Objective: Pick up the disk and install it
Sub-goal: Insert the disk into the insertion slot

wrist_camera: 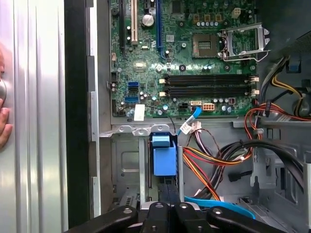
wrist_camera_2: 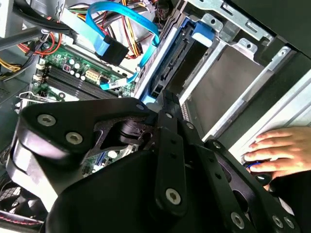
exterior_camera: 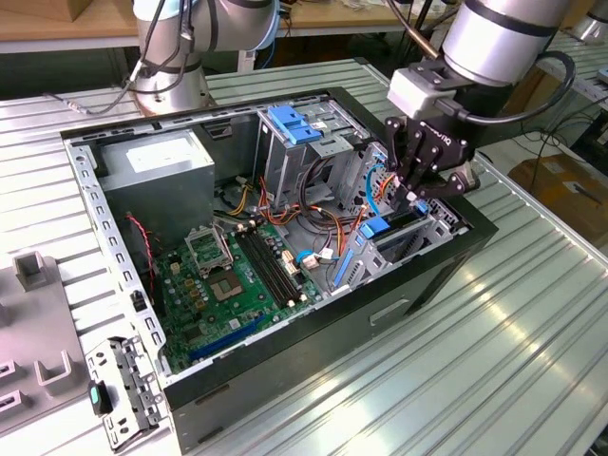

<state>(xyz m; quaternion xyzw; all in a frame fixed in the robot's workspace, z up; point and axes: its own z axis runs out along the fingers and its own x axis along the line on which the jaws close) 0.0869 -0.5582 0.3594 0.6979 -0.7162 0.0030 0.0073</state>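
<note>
- A small perforated metal bracket (exterior_camera: 122, 394) lies on the ribbed metal counter (exterior_camera: 494, 361), beside the near corner of the open computer case (exterior_camera: 380, 313).
- Inside the case, the green motherboard (exterior_camera: 228, 285) lies flat on the floor, with its long black memory slots bare.
- Towards the exterior view's right, the disk (exterior_camera: 380, 228) stands on edge in the silver drive cage (exterior_camera: 437, 233), seated between the cage walls. Its blue side rail faces the motherboard.
- In the second wrist view the disk (wrist_camera_2: 167, 63) shows its dark connector edge. In the first wrist view its blue rail end (wrist_camera: 163, 158) sits in the slot.
- The black pincer (exterior_camera: 418, 195) hangs straight above the disk's upper edge. In the first wrist view its tips (wrist_camera: 169, 209) are pressed together, side by side. I cannot tell whether they touch the disk.
- A person's hand (wrist_camera_2: 282, 153) is over the counter, clear of the case's outer edge.
- A blue flat cable (wrist_camera_2: 121, 19) and a bunch of red, orange and yellow wires (wrist_camera: 209, 160) loop past the cage.
- Farther back, a blue latch (exterior_camera: 290, 123) tops a second metal cage.
- A grey power-supply box (exterior_camera: 157, 166) fills the far corner.
</note>
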